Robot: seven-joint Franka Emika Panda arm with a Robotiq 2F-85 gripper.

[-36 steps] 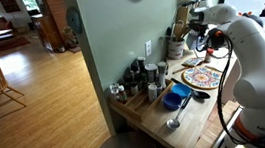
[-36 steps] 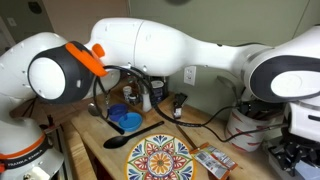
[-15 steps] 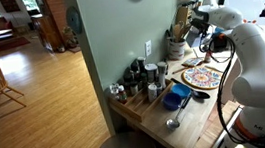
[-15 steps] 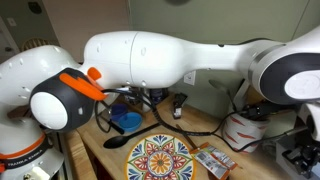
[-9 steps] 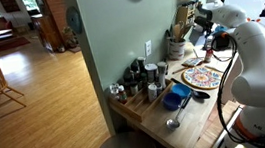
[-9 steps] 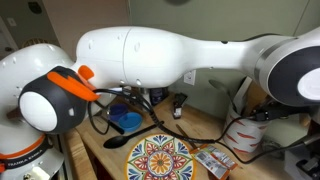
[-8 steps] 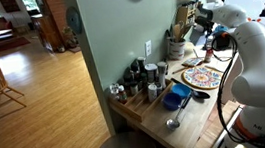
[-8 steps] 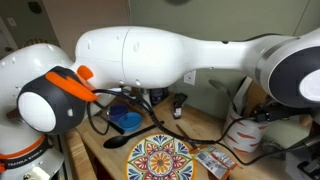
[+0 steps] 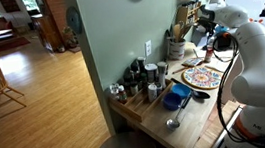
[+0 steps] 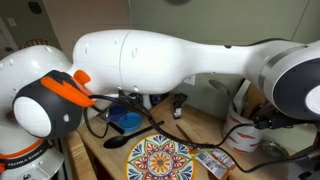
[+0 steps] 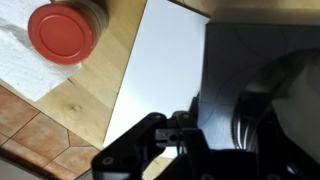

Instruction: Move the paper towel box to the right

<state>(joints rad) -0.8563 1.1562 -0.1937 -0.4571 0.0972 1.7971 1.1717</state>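
Observation:
In the wrist view a flat white surface [image 11: 165, 70], apparently the paper towel box, lies on the wooden counter right under the camera. My gripper [image 11: 172, 130] is a dark shape low in that view, well above the white surface; its fingertips are lost in shadow. In an exterior view the gripper [image 9: 210, 37] hangs over the far end of the counter. In an exterior view the arm fills most of the picture and the gripper is out of the frame.
A red-lidded jar [image 11: 62, 32] stands on a white paper towel beside the white surface. A patterned plate [image 10: 160, 160] [image 9: 202, 76], a blue bowl [image 10: 125, 120] [image 9: 176, 98], a black spoon [image 10: 117, 142], a utensil crock [image 9: 175, 47] and several jars [image 9: 138, 81] crowd the counter.
The arm has moved a little and its forearm still fills much of one exterior view. The gripper has shifted slightly toward the far end of the counter.

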